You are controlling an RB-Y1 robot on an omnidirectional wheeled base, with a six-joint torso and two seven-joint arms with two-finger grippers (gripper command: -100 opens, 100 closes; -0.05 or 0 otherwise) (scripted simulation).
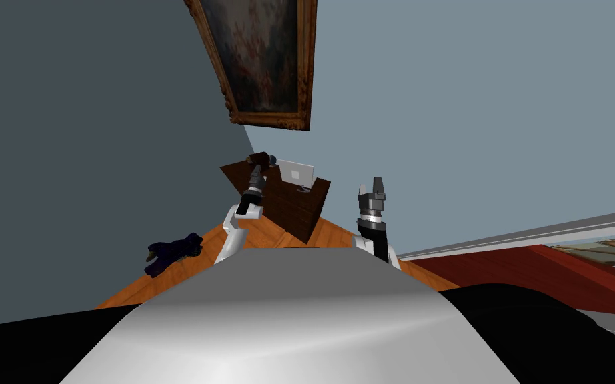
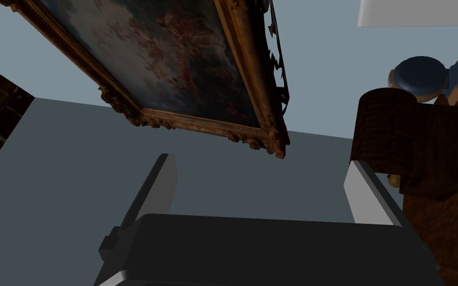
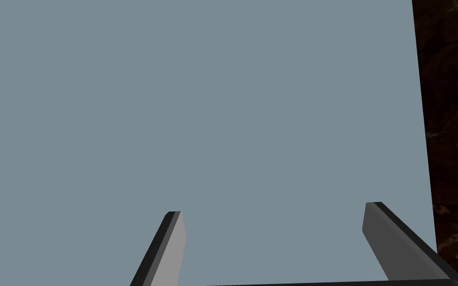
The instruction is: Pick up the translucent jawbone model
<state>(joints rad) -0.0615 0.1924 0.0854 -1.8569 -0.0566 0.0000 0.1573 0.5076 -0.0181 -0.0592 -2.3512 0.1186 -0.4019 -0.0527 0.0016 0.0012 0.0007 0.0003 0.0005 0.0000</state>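
Observation:
On the top of a dark wooden dresser (image 1: 303, 203) stand a rounded dark brown block (image 1: 257, 158) and, right behind it, a small round blue-grey thing (image 1: 273, 159). Which of them is the jawbone model I cannot tell. My left gripper (image 1: 257, 169) reaches over the dresser's far left part. In the left wrist view my left gripper (image 2: 263, 171) is open with nothing between the fingers. One finger (image 2: 367, 193) lies right beside the brown block (image 2: 397, 134). The blue-grey thing (image 2: 418, 79), tan at its rim, sits beyond the block. My right gripper (image 1: 373, 190) is raised beside the dresser, open (image 3: 275, 213) and empty.
A white flat screen (image 1: 296, 172) stands on the dresser to the right of the small things. A gilt-framed painting (image 1: 259, 60) hangs on the wall above. A dark purple object (image 1: 173, 253) lies on the wooden floor to the left. A red rug (image 1: 533, 267) lies to the right.

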